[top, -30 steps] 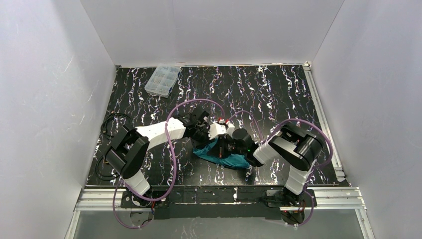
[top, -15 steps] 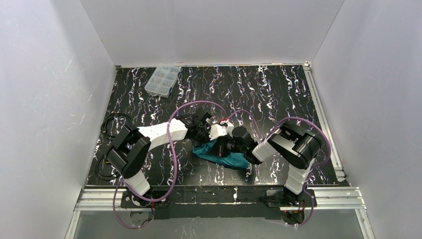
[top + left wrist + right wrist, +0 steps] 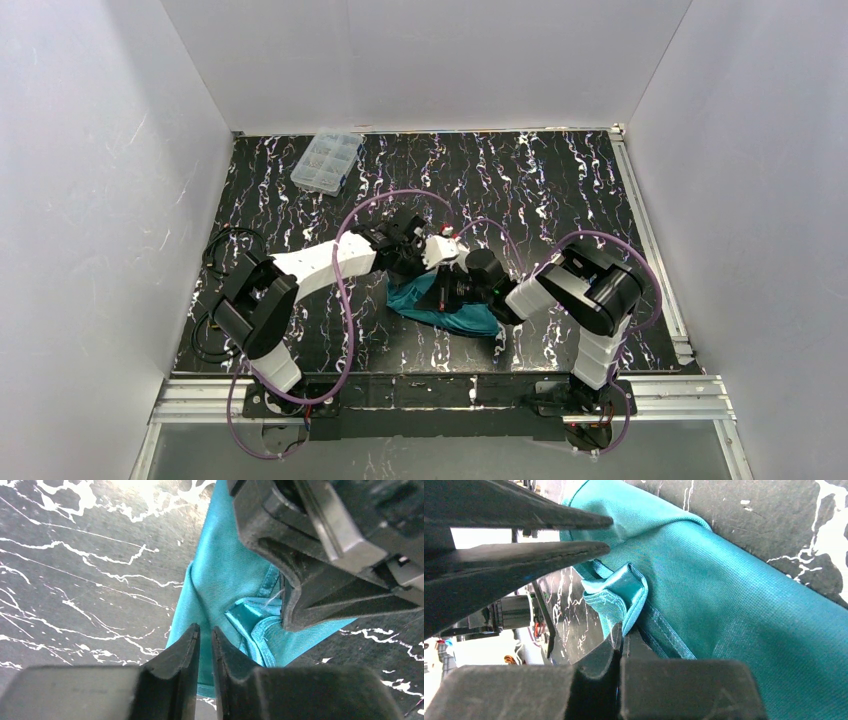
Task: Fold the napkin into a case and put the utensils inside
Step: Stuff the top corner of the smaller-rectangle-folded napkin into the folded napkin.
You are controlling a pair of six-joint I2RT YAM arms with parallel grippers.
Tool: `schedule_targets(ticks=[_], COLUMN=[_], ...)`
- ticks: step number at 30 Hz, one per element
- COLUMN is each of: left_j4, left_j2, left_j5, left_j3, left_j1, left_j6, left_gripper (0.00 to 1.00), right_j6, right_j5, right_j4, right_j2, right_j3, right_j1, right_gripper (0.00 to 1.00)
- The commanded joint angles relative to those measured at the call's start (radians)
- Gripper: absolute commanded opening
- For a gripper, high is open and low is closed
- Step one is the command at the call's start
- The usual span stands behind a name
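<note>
While both arms bend inward, wrists meeting low over table point(image 3: 560, 190), bunched napkin point(image 3: 462, 318) lies under them. Right gripper point(image 3: 620, 639) pinches folded hem loop. Left gripper point(image 3: 204, 641) closed, 2 fingers nearly touching, possibly nipping cloth edge.

Worktop point(image 3: 560, 190): black marble-pattern surface with white veining. 1 clear plastic compartment box point(image 3: 327, 161) lies flat near the far-left corner. White wall panels point(image 3: 430, 60) stand on 3 sides. Aluminium rail point(image 3: 450, 398) runs along the near edge. Black cable loops point(image 3: 222, 245) lie at the left edge.
</note>
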Motion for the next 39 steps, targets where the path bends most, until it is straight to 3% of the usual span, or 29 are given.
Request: schedule_targets(ticks=[1, 6, 7, 8, 9, 10, 13, 16, 19, 22, 31, 34, 35, 39], left_j4=[-0.066, -0.072, -0.068, -0.056, -0.038, -0.045, -0.229, -0.180, 0.032, 0.129, 0.259, 0.262, 0.234, 0.243], left_j2=[-0.068, -0.164, -0.180, -0.196, -0.207, -0.215, -0.219, -0.263, -0.331, -0.317, -0.203, -0.188, -0.173, -0.146], left_j5=[-0.013, -0.118, -0.183, -0.215, -0.307, -0.323, -0.024, 0.097, -0.013, -0.094, -0.274, -0.280, -0.251, -0.265], left_j3=[0.056, 0.105, 0.126, 0.144, 0.156, 0.170, 0.229, 0.097, -0.098, -0.190, -0.216, -0.213, -0.215, -0.226], left_j1=[0.007, 0.007, 0.007, 0.010, 0.016, 0.024, 0.035, 0.004, -0.076, -0.125, -0.143, -0.144, -0.147, -0.152], left_j6=[-0.012, 0.082, 0.073, 0.027, -0.039, -0.078, 0.017, 0.045, 0.068, 0.090, 0.122, 0.112, 0.105, 0.104], left_gripper=[0.25, 0.46, 0.58, 0.87, 0.97, 0.98, 0.99, 0.99, 0.99, 0.99, 0.98, 0.93, 0.86, 0.83], right_j6=[0.021, 0.038, 0.039, 0.043, 0.045, 0.048, 0.056, 0.077, 0.091, 0.095, 0.115, 0.119, 0.126, 0.133], right_j5=[-0.011, -0.023, -0.026, -0.030, -0.034, -0.035, -0.036, -0.048, -0.060, -0.066, -0.086, -0.091, -0.098, -0.101], right_j4=[0.017, 0.057, 0.062, 0.070, 0.078, 0.083, 0.098, 0.132, 0.156, 0.160, 0.205, 0.216, 0.230, 0.244], right_j2=[0.029, 0.049, 0.053, 0.057, 0.061, 0.065, 0.074, 0.091, 0.102, 0.109, 0.139, 0.147, 0.159, 0.164], right_j3=[-0.012, -0.020, -0.022, -0.023, -0.024, -0.024, -0.025, -0.026, -0.031, -0.035, -0.045, -0.047, -0.048, -0.051], right_j1=[-0.012, -0.017, -0.018, -0.019, -0.020, -0.021, -0.021, -0.022, -0.023, -0.030, -0.043, -0.043, -0.047, -0.048], right_gripper=[0.01, 0.01, 0.01, 0.01, 0.01, 0.01, 0.01, 0.01, 0.01, 0.01, 0.01, 0.01, 0.01, 0.01])
